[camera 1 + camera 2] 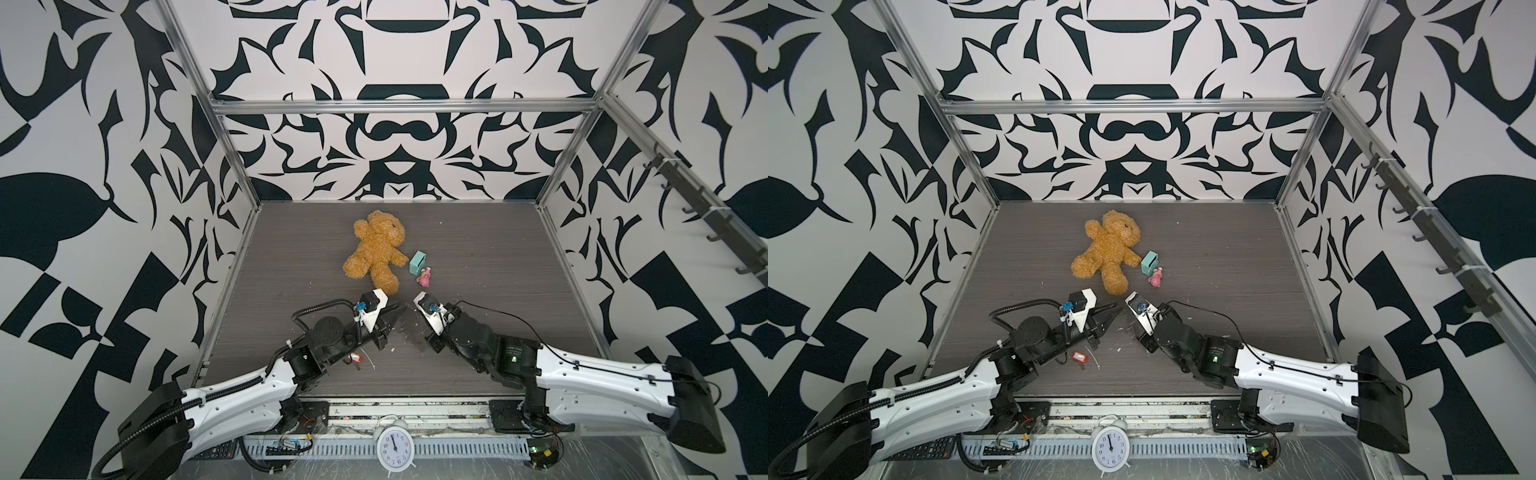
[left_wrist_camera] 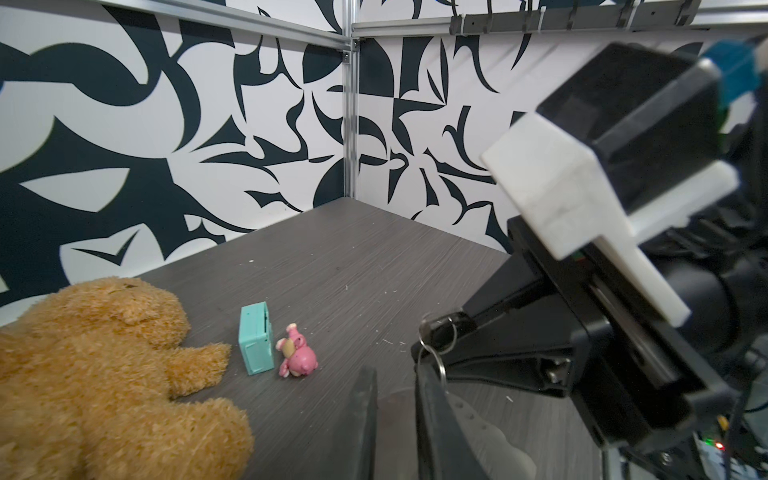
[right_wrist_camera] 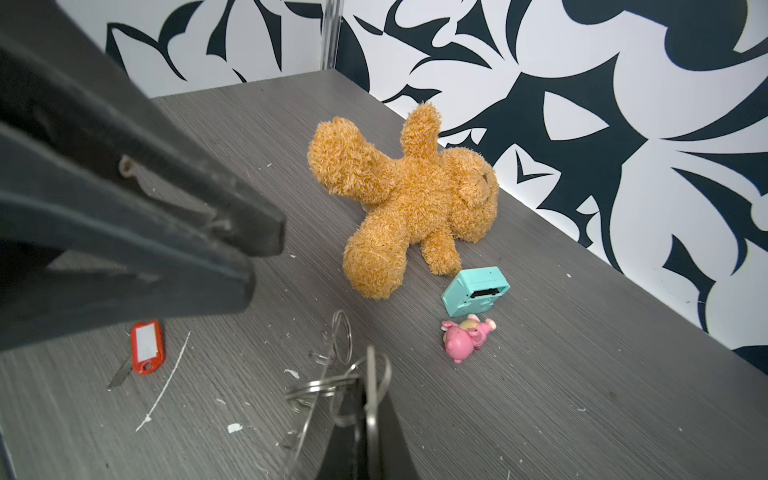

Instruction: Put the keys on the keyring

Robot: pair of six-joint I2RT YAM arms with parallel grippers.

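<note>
The red tag key [image 3: 147,347] lies flat on the grey table [image 3: 540,374], apart from both grippers; in both top views it shows by the left arm [image 1: 355,357] [image 1: 1079,357]. My right gripper [image 3: 368,386] is shut on the keyring [image 3: 320,386], a bunch of thin silver rings that juts out past its tips well above the table. My left gripper [image 2: 395,374] is open a little, with bare table showing in the gap. Its tips [image 1: 402,309] hover close to the right gripper's tips. A small black piece [image 2: 446,323] sits at the rings; whether it is the fob I cannot tell.
A brown teddy bear [image 1: 378,253] lies behind the grippers, with a teal box [image 1: 417,262] and a pink figure [image 1: 424,277] to its right. White scraps [image 3: 166,382] litter the table. An alarm clock [image 1: 394,442] and a remote control [image 1: 934,449] sit beyond the front edge.
</note>
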